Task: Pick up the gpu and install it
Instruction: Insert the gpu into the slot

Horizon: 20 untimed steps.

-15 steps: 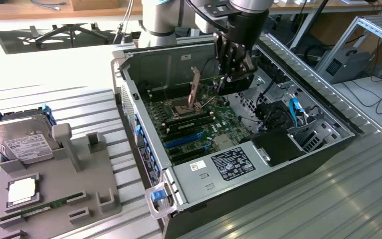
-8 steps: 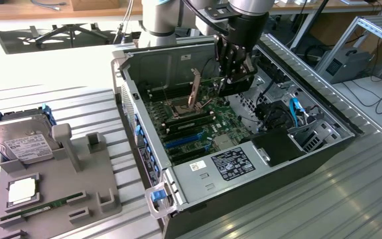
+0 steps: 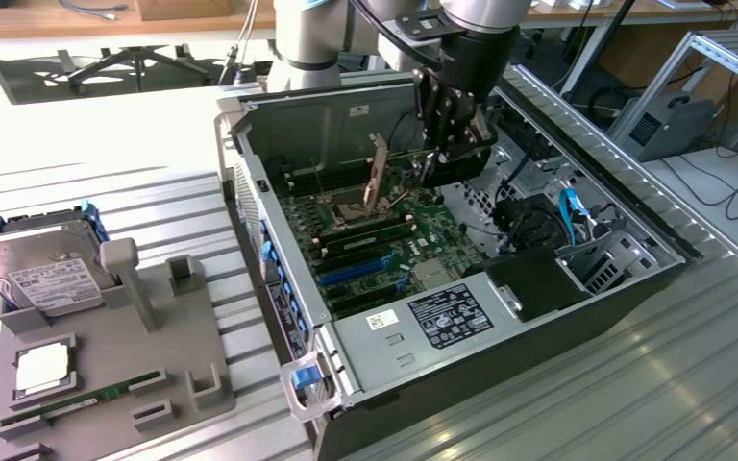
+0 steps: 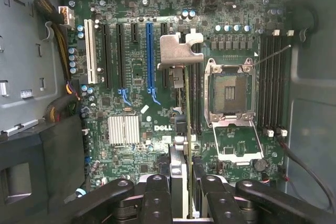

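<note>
My gripper (image 3: 452,144) reaches down into the open computer case (image 3: 498,331) and is shut on the gpu (image 3: 379,178). The gpu is a thin dark card held on edge, with its silver bracket (image 4: 178,51) at the end away from me. In the wrist view the gpu (image 4: 180,129) runs edge-on between my fingers (image 4: 157,198). It hangs above the motherboard (image 4: 131,77), between the blue expansion slot (image 4: 150,56) and the open CPU socket (image 4: 230,93). It sits in no slot.
A grey holder (image 3: 151,384) stands at the exterior view's left with a hard drive (image 3: 38,274), a CPU chip (image 3: 42,367) and a green RAM stick (image 3: 81,399). Case walls, cables (image 3: 523,226) and a drive cage (image 3: 606,259) crowd the space around the board.
</note>
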{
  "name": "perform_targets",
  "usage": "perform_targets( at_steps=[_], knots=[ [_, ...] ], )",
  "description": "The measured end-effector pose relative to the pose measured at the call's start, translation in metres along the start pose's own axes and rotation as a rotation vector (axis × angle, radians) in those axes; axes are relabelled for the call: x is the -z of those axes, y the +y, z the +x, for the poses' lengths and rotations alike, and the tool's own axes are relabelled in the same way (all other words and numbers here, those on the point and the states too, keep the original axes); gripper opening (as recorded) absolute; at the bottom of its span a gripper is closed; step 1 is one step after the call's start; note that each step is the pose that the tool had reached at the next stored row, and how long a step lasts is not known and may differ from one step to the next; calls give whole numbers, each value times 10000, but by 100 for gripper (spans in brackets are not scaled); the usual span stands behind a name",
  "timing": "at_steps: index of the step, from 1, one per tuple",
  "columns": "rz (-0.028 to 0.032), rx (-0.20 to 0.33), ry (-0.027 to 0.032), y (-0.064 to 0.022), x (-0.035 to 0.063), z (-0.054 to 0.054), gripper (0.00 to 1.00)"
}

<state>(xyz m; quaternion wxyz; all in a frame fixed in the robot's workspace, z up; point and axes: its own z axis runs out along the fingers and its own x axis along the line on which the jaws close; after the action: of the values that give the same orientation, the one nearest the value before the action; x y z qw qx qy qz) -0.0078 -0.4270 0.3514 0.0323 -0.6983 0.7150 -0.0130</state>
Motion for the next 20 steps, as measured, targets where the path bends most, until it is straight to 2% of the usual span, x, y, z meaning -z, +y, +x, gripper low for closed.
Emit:
perform_targets(
  at_steps=[20],
  knots=[
    [0,0,0,27,-48,35,27]
  ],
)
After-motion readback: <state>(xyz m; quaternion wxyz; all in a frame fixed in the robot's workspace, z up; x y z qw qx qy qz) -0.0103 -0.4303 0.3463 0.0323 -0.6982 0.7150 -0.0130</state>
